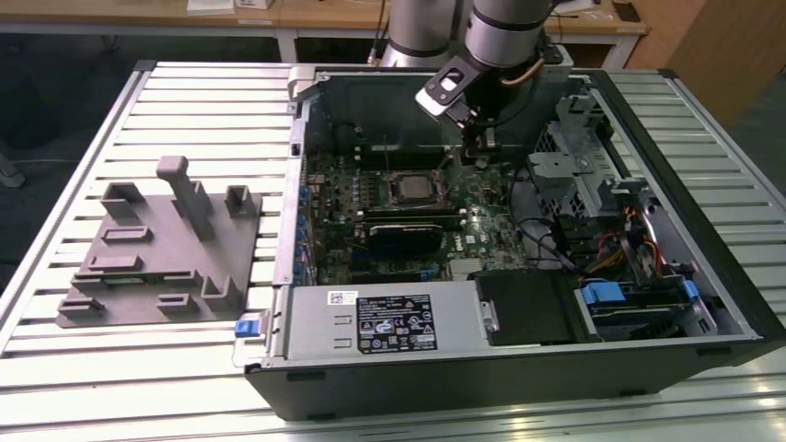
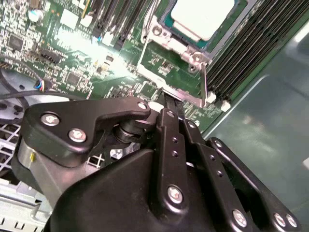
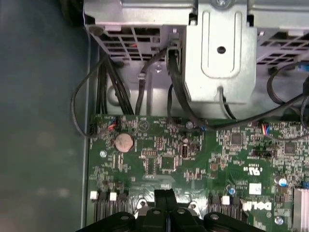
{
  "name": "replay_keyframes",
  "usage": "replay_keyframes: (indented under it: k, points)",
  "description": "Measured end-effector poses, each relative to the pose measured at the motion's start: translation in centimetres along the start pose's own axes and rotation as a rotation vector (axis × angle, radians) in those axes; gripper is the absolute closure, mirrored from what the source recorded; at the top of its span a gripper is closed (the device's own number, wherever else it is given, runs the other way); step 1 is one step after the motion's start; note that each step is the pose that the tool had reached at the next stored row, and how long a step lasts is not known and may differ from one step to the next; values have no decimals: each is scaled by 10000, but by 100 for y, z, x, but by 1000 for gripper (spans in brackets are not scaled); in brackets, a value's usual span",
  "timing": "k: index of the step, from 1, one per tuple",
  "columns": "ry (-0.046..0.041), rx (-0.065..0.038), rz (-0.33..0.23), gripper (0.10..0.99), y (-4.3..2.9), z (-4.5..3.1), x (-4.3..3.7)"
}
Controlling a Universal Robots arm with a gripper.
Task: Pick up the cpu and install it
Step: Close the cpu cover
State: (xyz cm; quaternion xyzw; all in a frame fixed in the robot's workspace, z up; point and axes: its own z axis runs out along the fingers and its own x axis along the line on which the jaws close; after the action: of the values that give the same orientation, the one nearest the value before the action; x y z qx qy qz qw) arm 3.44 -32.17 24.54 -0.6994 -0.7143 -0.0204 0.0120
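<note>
Second wrist view: the arm's black pincer (image 2: 170,99), fingers clenched together with nothing between them, points its tip at the edge of the metal socket frame (image 2: 195,59) on the green motherboard (image 2: 72,53). Whether tip and frame touch cannot be told. The cpu (image 2: 203,17) lies inside that socket frame, silvery face up, apart from the pincer. Rows of dark memory slots (image 2: 251,48) run just beside the socket frame.

In the first wrist view, farther out from the socket frame, a round coin battery (image 3: 124,142) sits on the motherboard and black cables (image 3: 174,87) climb to a metal drive cage (image 3: 219,53).

In the exterior view the pincer (image 1: 477,152) hangs inside the open computer case (image 1: 491,387), just to the exterior view's right of the socket frame (image 1: 411,189). A grey box with a white label (image 1: 381,322) fills the case's corner nearer the camera than the socket frame. A grey plastic fixture (image 1: 160,249) stands on the slatted table (image 1: 123,387) outside the case, well apart from the socket frame, toward the exterior view's left.
</note>
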Motion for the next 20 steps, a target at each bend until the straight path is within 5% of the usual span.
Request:
replay_keyframes:
  k: [20]
  points:
    - [-2,1,1,980,-248,13,4]
